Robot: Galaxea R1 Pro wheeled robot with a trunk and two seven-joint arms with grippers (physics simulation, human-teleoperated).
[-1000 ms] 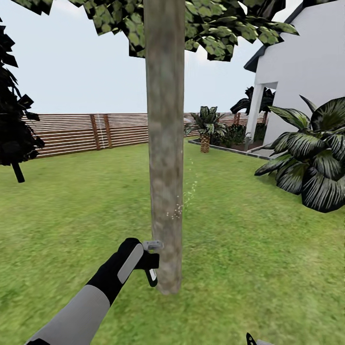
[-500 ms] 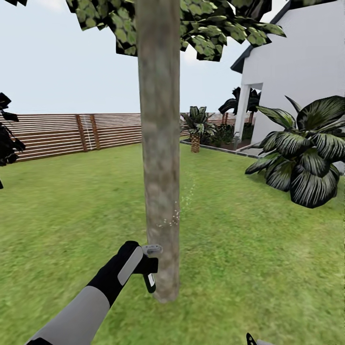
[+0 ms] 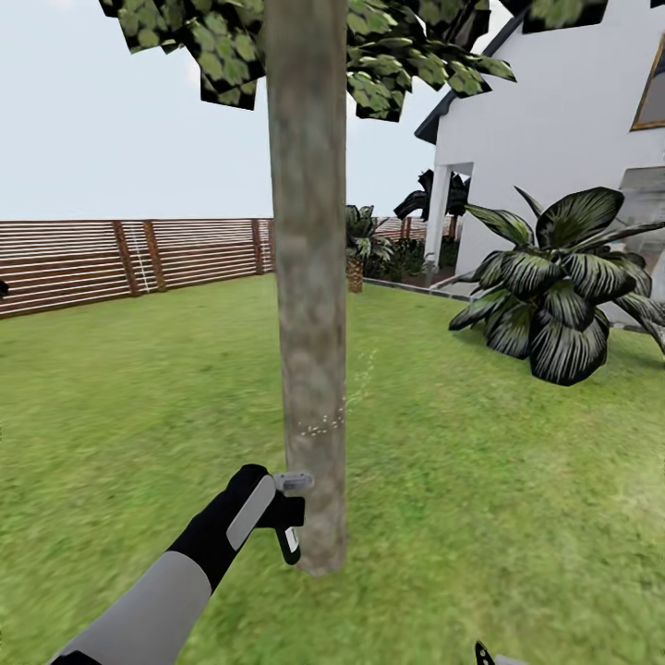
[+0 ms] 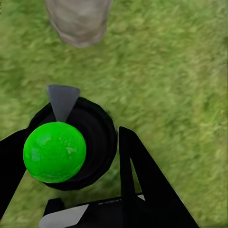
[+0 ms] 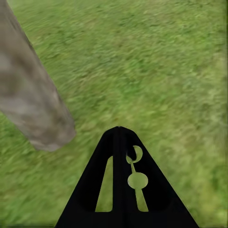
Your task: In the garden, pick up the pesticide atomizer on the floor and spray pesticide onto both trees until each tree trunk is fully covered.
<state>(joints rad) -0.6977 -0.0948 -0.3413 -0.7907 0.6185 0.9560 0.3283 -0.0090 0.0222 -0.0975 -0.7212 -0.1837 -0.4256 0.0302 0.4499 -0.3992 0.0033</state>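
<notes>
lower centre of the head view: left gripper (image 3: 274, 503), jaws pinching the pesticide atomizer (image 3: 290, 511), beside the tree trunk (image 3: 309, 305) flecked with pesticide (image 3: 323, 425); right gripper (image 5: 118, 135), jaws pressed together.

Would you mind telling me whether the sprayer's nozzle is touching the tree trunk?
Cannot tell. In the head view, the sprayer in the left gripper overlaps the tree trunk, so no gap or contact shows.
</notes>
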